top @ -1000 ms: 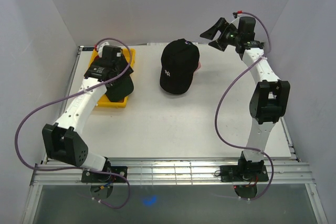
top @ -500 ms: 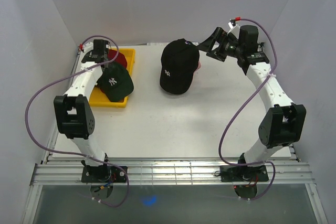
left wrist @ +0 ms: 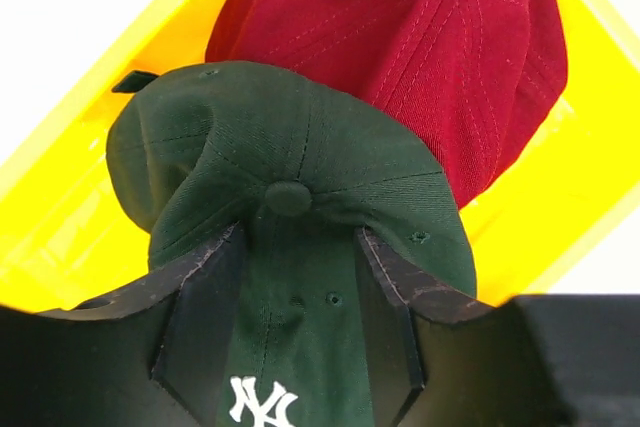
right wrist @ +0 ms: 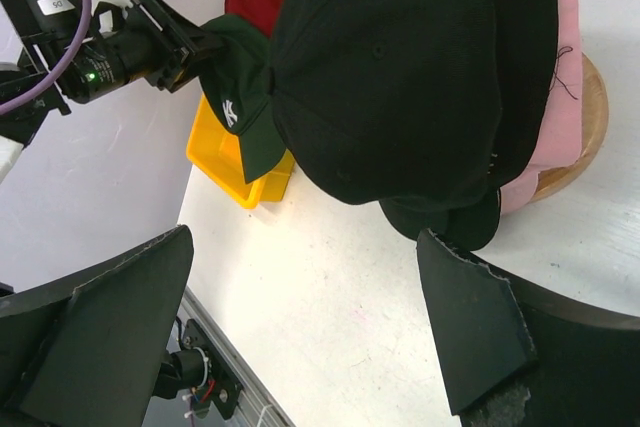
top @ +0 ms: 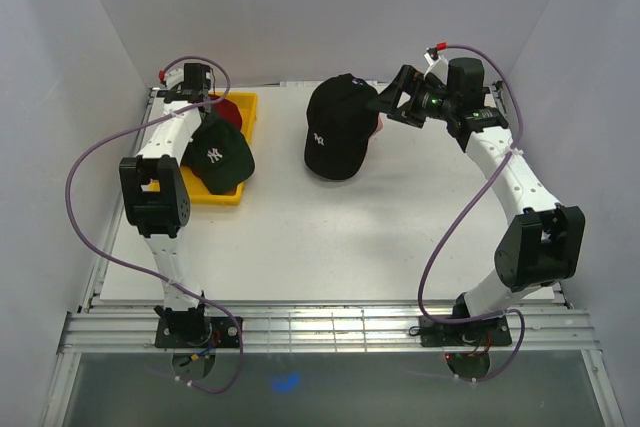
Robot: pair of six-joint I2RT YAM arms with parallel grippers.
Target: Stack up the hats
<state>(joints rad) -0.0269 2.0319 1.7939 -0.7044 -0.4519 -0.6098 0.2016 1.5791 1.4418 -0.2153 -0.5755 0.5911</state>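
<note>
A dark green hat with a white logo lies partly over a red hat in the yellow tray. My left gripper is closing on the green hat's crown, with fabric filling the gap between its fingers. From above, the green hat sits at the tray's front and the red hat behind it. A stack of black hats and a pink one rests on a wooden stand. My right gripper hangs wide open just right of the stack, holding nothing.
The yellow tray stands at the back left, close to the left wall. White walls close off the back and both sides. A metal rail runs along the near edge by the arm bases.
The left arm has folded upright, with its wrist now behind the tray, so the green hat shows from above. The right gripper has swung toward the front, nearer the black hats, and opened a little wider.
</note>
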